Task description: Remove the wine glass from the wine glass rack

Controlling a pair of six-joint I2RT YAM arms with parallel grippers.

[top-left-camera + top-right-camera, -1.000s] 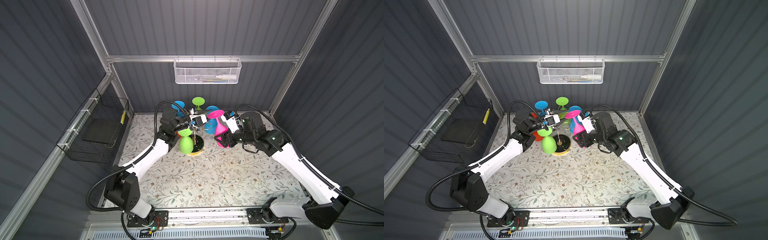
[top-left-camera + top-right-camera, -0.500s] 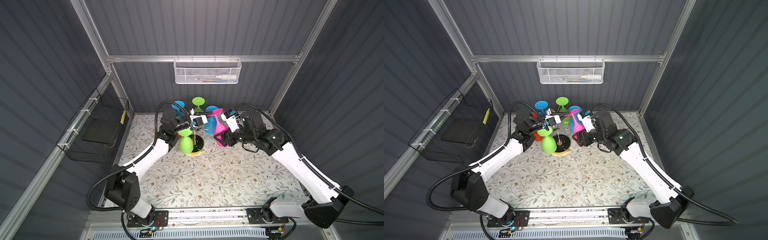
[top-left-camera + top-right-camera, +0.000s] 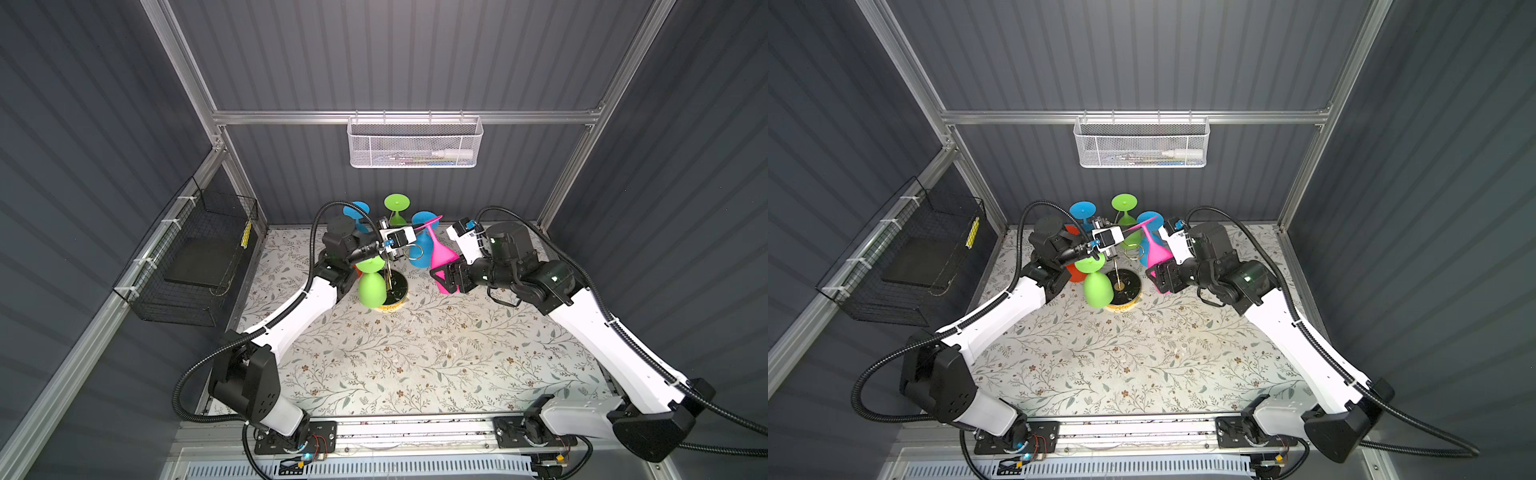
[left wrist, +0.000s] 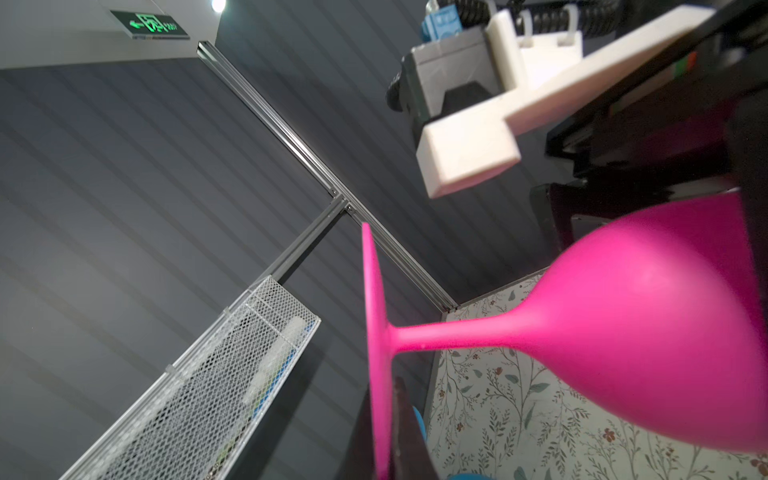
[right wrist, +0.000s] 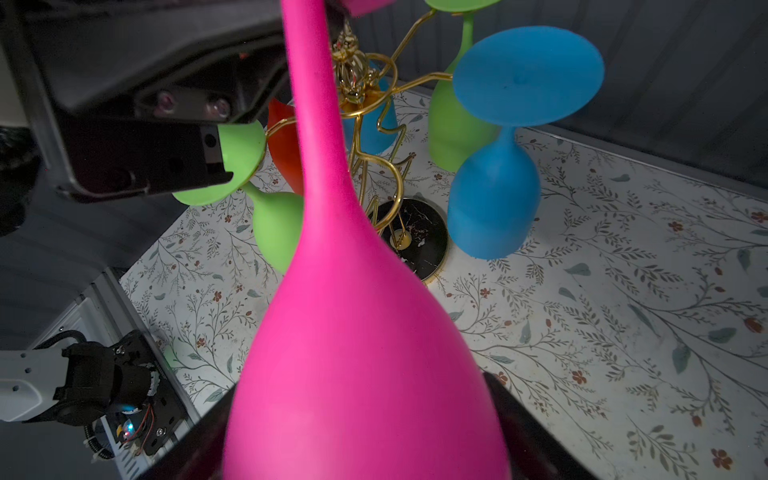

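Floral cloth covers the table [image 3: 415, 353], which lies bare across the lower half of both top views.

Centre right of the frame, the right fingers [image 5: 528, 428] flank the bowl of the pink wine glass [image 3: 441, 254] on both sides. Whether they press on it cannot be told. The glass is inverted and tilted, with its bowl low to the right and its foot high to the left. It sits just right of the wine glass rack [image 3: 398, 287].

The left fingers [image 4: 405, 432] are clenched on the rim of the pink foot. Whether that foot touches the gold wire cannot be told.

The rack stands upright at frame centre, its black base on the table. A green glass [image 3: 371, 286] hangs bowl-down at its lower left, with a red glass [image 3: 1074, 272] left of that. A blue glass [image 3: 423, 245] hangs behind the pink one. Higher in the frame hang a second blue glass [image 3: 356, 210] and a second green glass [image 3: 397, 208].

A white mesh basket [image 3: 413, 143] is fixed to the rear wall at upper centre. A black wire basket [image 3: 195, 257] hangs on the left wall.
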